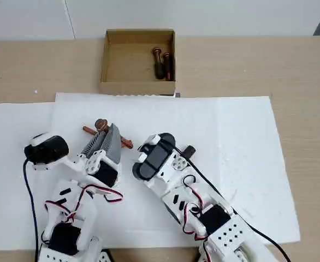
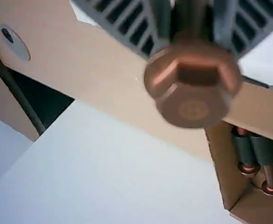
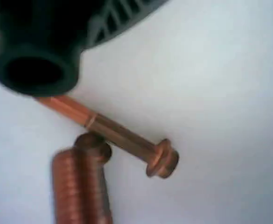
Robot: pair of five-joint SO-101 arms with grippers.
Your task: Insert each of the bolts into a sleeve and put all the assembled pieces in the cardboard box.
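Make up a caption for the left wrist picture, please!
Left gripper clamps a copper bolt, head toward the camera, with the cardboard box and two finished pieces beyond.

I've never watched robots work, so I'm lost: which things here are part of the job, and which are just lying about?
Part of the job: held bolt; loose bolt; black sleeve; cardboard box; two assembled pieces inside it.
Just lying about: white sheet; wooden table.
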